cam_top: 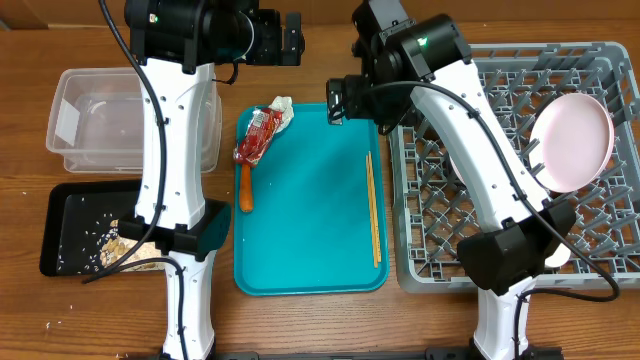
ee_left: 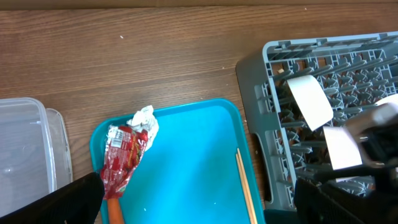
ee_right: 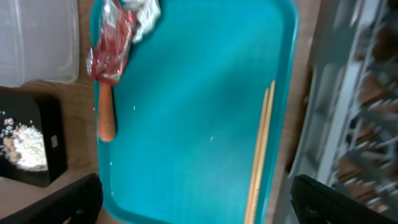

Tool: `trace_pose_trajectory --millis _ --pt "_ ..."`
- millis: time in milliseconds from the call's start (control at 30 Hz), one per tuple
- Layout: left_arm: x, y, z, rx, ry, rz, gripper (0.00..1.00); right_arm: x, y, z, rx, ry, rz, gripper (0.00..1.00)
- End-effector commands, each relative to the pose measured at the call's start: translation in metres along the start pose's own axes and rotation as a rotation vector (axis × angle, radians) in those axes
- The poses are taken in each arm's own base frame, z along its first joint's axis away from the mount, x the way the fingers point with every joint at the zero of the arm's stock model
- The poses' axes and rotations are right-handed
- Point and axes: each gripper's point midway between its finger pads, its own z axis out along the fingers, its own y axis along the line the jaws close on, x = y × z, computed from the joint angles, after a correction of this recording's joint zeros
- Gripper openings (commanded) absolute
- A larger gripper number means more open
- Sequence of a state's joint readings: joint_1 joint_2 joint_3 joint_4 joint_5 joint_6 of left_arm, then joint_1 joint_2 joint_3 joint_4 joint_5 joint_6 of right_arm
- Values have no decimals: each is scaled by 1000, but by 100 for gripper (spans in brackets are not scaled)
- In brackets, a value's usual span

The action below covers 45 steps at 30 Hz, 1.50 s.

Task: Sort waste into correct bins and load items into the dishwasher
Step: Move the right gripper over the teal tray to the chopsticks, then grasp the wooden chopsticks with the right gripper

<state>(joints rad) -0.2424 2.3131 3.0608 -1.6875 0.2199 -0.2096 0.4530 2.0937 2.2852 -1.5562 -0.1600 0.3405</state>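
Dark fingers (ee_left: 68, 202) frame the bottom corners of the left wrist view, spread wide with nothing between them, and the right wrist view shows its own fingers (ee_right: 62, 202) just as far apart and equally empty. From overhead, the left arm rises from the near table edge, runs between the clear tub (cam_top: 100, 120) and the teal tray (cam_top: 310, 250), then bends right at the wrist, so the left gripper (cam_top: 293, 40) hangs above bare wood beyond the tray's far edge. Across from it, the right arm climbs over the left side of the grey dish rack (cam_top: 450, 250) and turns left, putting the right gripper (cam_top: 337, 100) over the tray's far right corner. On the tray lie the red wrapper (cam_top: 258, 135), the white napkin (cam_top: 282, 106) touching its far end, a utensil's wooden handle just below the wrapper, and the chopsticks (cam_top: 373, 210) along the right rim. Food scraps (cam_top: 115, 245) are scattered in the black tray (cam_top: 70, 215). A pink plate (cam_top: 572, 140) sits in the rack's far right part.
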Motion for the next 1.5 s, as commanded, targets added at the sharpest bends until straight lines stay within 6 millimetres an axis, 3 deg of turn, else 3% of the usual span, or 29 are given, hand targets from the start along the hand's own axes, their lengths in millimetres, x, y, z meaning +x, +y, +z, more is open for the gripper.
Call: trace_pose_trajectory --millis 0,100,167,300,433,533,733,867,967,1033,1200,1467 --pt "1 -3 2 8 7 5 100 7 8 6 -59 42 62 97" --pt "1 -3 2 8 7 5 100 7 24 20 -146 60 50 88" --pt "1 -3 2 8 7 4 100 4 34 34 -182 51 56 90" --pt "1 -3 2 8 7 5 100 2 33 59 -176 54 183 91" --pt "2 -7 2 29 12 -24 100 7 28 61 -162 75 205 91" --pt "3 -12 2 56 18 -32 100 26 14 63 -91 147 228 90" --pt "4 -15 2 74 21 3 100 59 -23 89 163 195 200 66" --pt "4 -13 2 63 18 35 100 90 -42 111 246 279 196 58" --pt "2 -8 2 32 12 35 100 102 -64 126 313 302 200 44" --pt "2 -8 2 34 12 35 100 109 -65 135 282 332 168 36" --pt "2 -8 2 34 12 35 100 120 -64 148 228 372 101 36" --pt "2 -8 2 34 12 35 100 121 -64 166 197 347 98 36"
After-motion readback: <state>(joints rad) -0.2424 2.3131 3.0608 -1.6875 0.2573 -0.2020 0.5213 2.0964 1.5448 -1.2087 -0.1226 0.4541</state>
